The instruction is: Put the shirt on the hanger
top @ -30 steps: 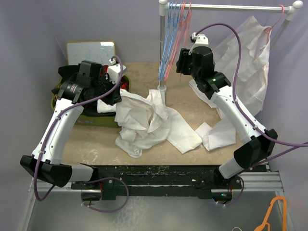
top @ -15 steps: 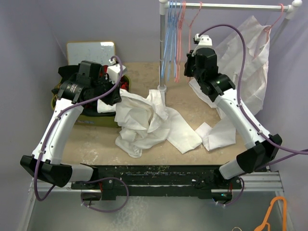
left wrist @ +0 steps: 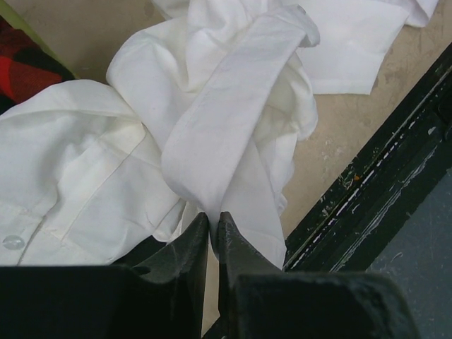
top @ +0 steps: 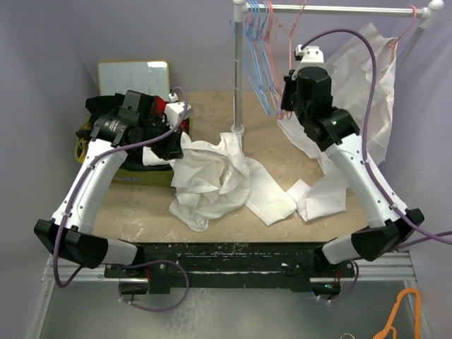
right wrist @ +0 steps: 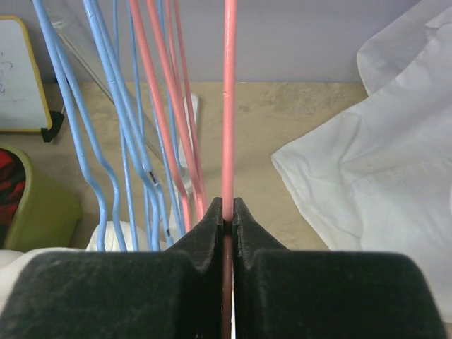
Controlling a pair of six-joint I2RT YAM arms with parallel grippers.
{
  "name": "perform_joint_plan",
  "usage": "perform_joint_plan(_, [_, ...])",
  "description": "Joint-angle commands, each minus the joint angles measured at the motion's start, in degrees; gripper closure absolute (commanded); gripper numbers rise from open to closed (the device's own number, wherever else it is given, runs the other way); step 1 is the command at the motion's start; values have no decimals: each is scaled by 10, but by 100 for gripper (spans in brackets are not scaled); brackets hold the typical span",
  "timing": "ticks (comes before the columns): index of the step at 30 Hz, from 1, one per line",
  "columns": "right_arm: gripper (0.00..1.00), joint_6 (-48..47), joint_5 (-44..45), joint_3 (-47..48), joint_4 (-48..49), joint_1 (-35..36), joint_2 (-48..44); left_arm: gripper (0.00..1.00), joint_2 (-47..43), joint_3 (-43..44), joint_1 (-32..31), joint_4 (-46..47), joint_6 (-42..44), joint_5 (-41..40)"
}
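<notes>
1. The shirt (top: 212, 176) is white, thin and badly rumpled. It lies heaped in folds at the middle of the bench (top: 134, 208), with one flatter panel spread toward the near edge.
2. The left gripper (left wrist: 212, 224) is pinched closed on a long folded band of the shirt, at the heap's left side.
3. The hanger (right wrist: 229, 106) is a thin pink-red wire, up by the rail (top: 353, 9), just beside the blue hangers (right wrist: 106, 141).
4. The right gripper (right wrist: 227, 212) is clamped tight on that wire, raised well above the bench.
</notes>
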Motion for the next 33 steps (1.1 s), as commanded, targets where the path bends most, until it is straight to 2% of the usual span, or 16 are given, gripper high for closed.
perform_joint_plan(1, [100,-13,28,4,5,3,-71,88,9,-1,-24,-5,27,8])
perform_joint_plan(6, [100,3,21,-67,1,3,-154,92,33,16,-32,9,18,-39])
perform_joint_plan(11, [100,52,-25,-158,-71,4,-268,95,88,89,-34,1,20,-89])
perform_joint_plan(17, [100,154,-137,-253,-183,4,-444,96,153,208,-34,-41,30,-97])
perform_joint_plan(23, [100,228,-276,-278,-298,3,-586,95,182,253,-66,-76,45,-86])
perform_joint_plan(26, [100,244,-358,-288,-326,2,-625,94,187,259,-91,-89,54,-89])
perform_joint_plan(29, [100,257,-442,-323,-306,-5,-655,94,195,275,-100,-100,55,-96])
perform_joint_plan(33, [100,240,-503,-332,-287,-9,-643,94,200,301,-105,-109,56,-113])
